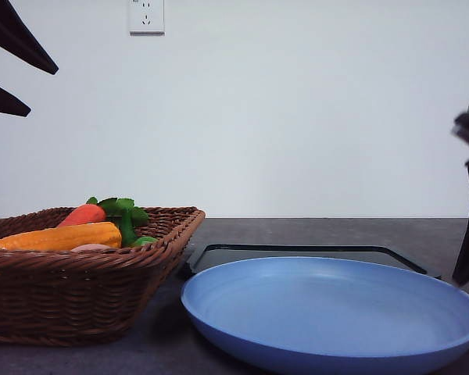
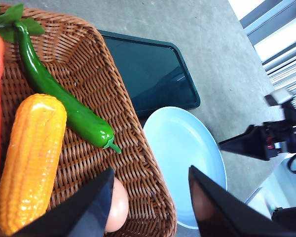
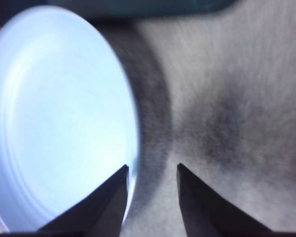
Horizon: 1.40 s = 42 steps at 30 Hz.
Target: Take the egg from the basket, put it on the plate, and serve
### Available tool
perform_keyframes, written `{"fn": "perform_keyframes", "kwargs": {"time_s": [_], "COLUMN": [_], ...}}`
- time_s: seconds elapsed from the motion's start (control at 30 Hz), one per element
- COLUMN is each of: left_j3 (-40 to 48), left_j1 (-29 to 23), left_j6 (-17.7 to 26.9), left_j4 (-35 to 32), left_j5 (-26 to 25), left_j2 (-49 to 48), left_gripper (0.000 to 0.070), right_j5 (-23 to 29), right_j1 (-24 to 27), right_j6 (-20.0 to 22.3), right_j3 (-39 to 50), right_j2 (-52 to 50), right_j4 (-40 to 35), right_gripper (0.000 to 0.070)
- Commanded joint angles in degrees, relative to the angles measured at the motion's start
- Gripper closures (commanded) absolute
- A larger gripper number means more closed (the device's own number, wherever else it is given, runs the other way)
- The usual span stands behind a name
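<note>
The egg (image 2: pixel 119 207), pinkish-brown, lies in a corner of the brown wicker basket (image 2: pixel 113 98), partly hidden behind one of my left fingers. From the front only its top (image 1: pixel 90 247) peeks over the basket (image 1: pixel 78 297) rim. My left gripper (image 2: pixel 151 170) hangs open high above that corner, apart from the egg, and appears at the top left in the front view (image 1: pixel 43 94). The light-blue plate (image 1: pixel 336 312) sits bare to the right of the basket. My right gripper (image 3: pixel 152 166) is open over the plate's (image 3: pixel 54 113) right rim and holds nothing.
An orange corn cob (image 2: pixel 32 158), a green pepper (image 2: pixel 64 103) and a red carrot (image 1: pixel 82 214) share the basket. A flat black tray (image 1: pixel 297 254) lies behind the plate. Grey table (image 3: pixel 237 98) extends to the right of the plate.
</note>
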<state>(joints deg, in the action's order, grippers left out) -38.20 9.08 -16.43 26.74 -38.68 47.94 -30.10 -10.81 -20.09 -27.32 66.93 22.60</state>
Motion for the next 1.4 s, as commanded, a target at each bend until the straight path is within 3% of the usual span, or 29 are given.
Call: {"fn": "perform_keyframes", "kwargs": {"time_s": [0.0, 0.2, 0.4, 0.57, 0.7, 0.8, 1.0, 1.37], "left_j3": [-0.9, -0.9, -0.9, -0.9, -0.9, -0.9, -0.9, -4.3], "left_j1": [0.1, 0.1, 0.3, 1.3, 2.8, 4.8, 12.4, 26.0], "left_j6": [0.7, 0.8, 0.8, 0.6, -0.7, -1.0, -0.4, 3.1], "left_j4": [-0.9, -1.0, -1.0, -1.0, -1.0, -1.0, -0.8, -0.7], "left_j5": [0.4, 2.3, 2.9, 3.0, 3.2, 4.7, 13.4, 30.4], "left_j2": [0.5, 0.5, 0.5, 0.5, 0.7, 1.4, 5.6, 19.4], "left_gripper": [0.0387, 0.0387, 0.0387, 0.0378, 0.0269, 0.0251, 0.0256, 0.0256], "right_j5": [-0.5, -0.5, 0.1, 0.1, 0.2, 1.1, 7.0, 7.7], "right_j1": [-1.3, -4.0, -5.6, -5.5, -4.8, -3.6, 0.0, 3.1], "right_j6": [-1.0, -2.1, -4.0, -5.1, -5.8, -6.3, -5.9, -5.9], "right_j3": [0.2, 0.3, 0.3, 0.3, 0.3, 0.3, 0.3, 0.3], "right_j2": [1.8, 4.9, 5.4, 4.5, 1.0, -2.9, -10.6, -18.3], "right_j4": [-1.7, -5.0, -7.8, -7.8, -6.9, -5.4, 0.1, 3.6], "right_gripper": [0.0503, 0.0525, 0.0697, 0.07, 0.07, 0.07, 0.07, 0.07]}}
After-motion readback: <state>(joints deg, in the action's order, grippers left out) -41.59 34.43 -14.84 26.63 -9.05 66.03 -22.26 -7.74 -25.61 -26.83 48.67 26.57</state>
